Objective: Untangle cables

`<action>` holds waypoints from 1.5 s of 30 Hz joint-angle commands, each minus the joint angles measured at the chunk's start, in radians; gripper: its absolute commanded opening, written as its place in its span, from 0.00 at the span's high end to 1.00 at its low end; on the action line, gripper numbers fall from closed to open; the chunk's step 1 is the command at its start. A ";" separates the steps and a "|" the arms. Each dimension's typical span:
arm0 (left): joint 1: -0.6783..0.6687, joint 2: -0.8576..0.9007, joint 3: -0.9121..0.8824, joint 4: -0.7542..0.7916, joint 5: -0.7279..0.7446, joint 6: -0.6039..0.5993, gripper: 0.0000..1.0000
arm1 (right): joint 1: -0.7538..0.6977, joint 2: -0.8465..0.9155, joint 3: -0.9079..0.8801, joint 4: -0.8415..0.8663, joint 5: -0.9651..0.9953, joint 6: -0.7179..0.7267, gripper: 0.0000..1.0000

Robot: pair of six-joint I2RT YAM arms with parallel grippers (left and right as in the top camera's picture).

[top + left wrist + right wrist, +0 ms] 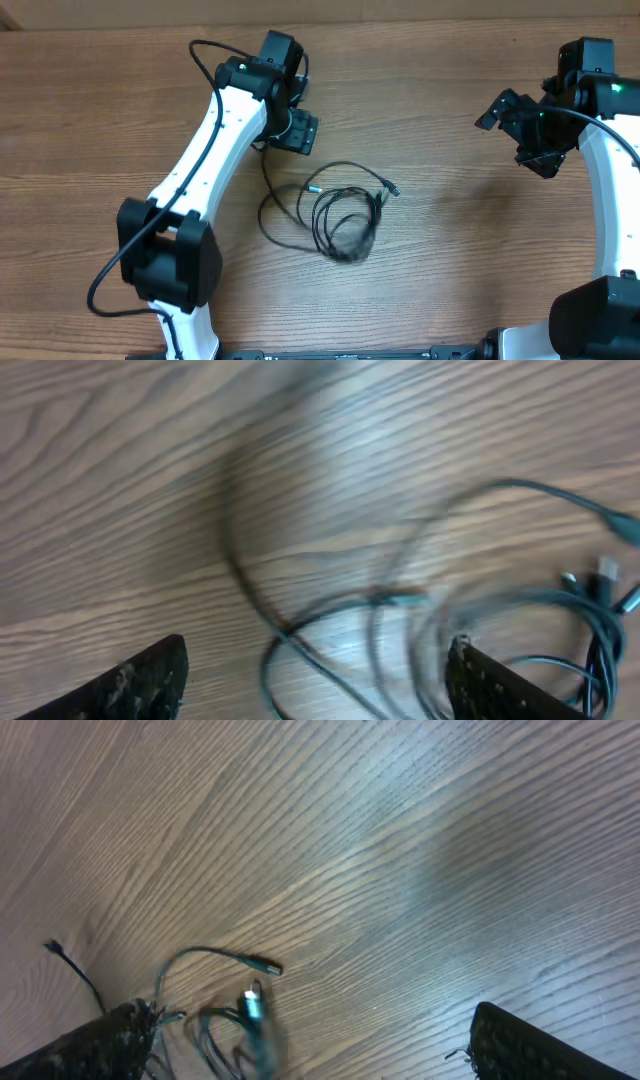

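The cables [340,213] lie as a loose black tangle of loops in the middle of the wooden table, with small plug ends [390,187] poking out to the right. One strand curves up from the tangle toward my left gripper [298,133], which hovers just up and left of it. In the left wrist view the gripper [315,690] is open, and blurred cable loops [400,610] lie on the table between and beyond its fingers [140,682]. My right gripper [518,122] is open, far right of the tangle. In the right wrist view the gripper [310,1050] holds nothing, and plug ends [252,1002] show at lower left.
The thicker black cord [110,275] of the left arm hangs off its base at lower left. The wooden table [450,260] fills all views, with its far edge along the top of the overhead view.
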 commanded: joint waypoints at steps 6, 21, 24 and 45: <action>-0.010 -0.090 0.018 -0.005 0.180 0.109 0.28 | 0.004 0.000 0.013 0.000 0.008 -0.013 0.01; -0.198 -0.207 -0.143 0.027 0.365 0.130 0.37 | 0.003 0.000 0.013 -0.005 0.008 -0.053 0.00; -0.257 -0.207 -0.249 0.117 0.372 0.075 0.39 | 0.003 0.000 0.013 -0.005 0.007 -0.053 0.00; -0.420 -0.159 -0.540 0.533 0.113 -0.292 0.66 | 0.004 0.000 0.013 -0.036 0.006 -0.053 0.00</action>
